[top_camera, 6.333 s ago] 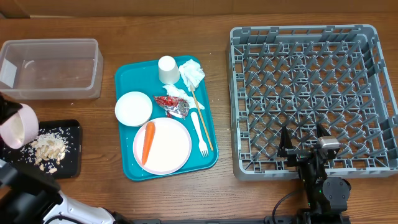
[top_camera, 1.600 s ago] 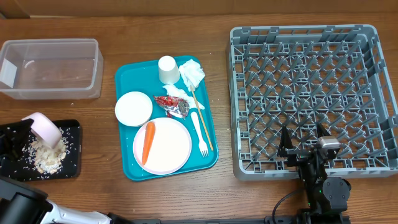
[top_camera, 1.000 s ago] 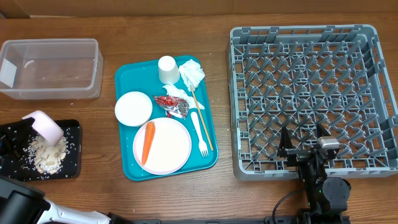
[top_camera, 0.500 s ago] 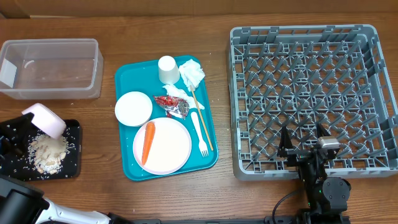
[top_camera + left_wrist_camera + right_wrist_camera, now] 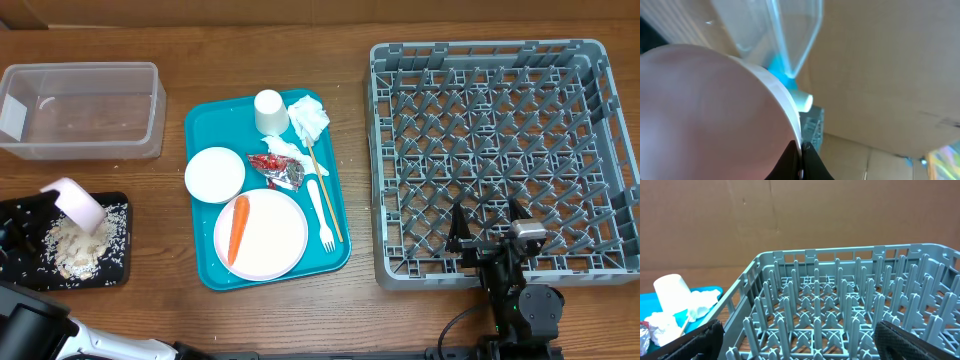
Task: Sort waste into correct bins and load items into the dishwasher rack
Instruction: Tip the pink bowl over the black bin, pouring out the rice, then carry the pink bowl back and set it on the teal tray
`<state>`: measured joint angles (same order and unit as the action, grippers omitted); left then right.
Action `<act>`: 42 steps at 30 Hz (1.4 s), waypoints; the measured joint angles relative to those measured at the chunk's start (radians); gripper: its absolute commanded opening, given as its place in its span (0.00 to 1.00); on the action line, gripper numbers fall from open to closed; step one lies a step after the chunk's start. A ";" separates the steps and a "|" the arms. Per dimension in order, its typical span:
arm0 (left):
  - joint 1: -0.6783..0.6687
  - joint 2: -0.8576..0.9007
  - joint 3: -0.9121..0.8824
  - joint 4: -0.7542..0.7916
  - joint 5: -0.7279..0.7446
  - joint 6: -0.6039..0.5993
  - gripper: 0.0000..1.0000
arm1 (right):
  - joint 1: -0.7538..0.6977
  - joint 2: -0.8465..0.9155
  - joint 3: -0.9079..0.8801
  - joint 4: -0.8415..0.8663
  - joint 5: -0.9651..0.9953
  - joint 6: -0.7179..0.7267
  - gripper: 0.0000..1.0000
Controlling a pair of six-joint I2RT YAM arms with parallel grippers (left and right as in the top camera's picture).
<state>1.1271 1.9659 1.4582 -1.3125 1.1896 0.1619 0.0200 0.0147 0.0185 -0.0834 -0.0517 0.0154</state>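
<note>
The left gripper point(image 5: 800, 161) pinches the rim of the tilted small pink bowl point(image 5: 72, 203) over the black tray point(image 5: 118, 262). The bowl is probably light, rigid and slippery. The right gripper point(image 5: 483, 220) has its jaws apart.

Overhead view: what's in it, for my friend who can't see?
A small pink bowl is tipped over a flat black tray with a pile of rice. Beside it, a teal tray holds a round white plate, an orange carrot and a white cup; a grey plastic rack sits on the right.
</note>
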 measured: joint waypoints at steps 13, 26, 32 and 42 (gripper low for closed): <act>-0.006 0.000 0.000 -0.272 0.119 0.206 0.04 | 0.000 0.000 0.000 0.000 0.000 0.000 1.00; -0.235 -0.043 0.107 -0.374 0.134 0.365 0.04 | 0.000 0.000 0.000 0.000 0.000 0.000 1.00; -0.451 -0.095 0.304 -0.337 0.045 0.301 0.04 | 0.000 0.000 0.000 0.000 0.000 0.000 1.00; -0.834 -0.126 0.451 0.021 -0.491 -0.187 0.04 | 0.000 0.000 0.000 0.000 0.000 0.000 1.00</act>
<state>0.2928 1.8400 1.9095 -1.2911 0.6991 -0.0246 0.0200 0.0147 0.0185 -0.0834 -0.0517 0.0154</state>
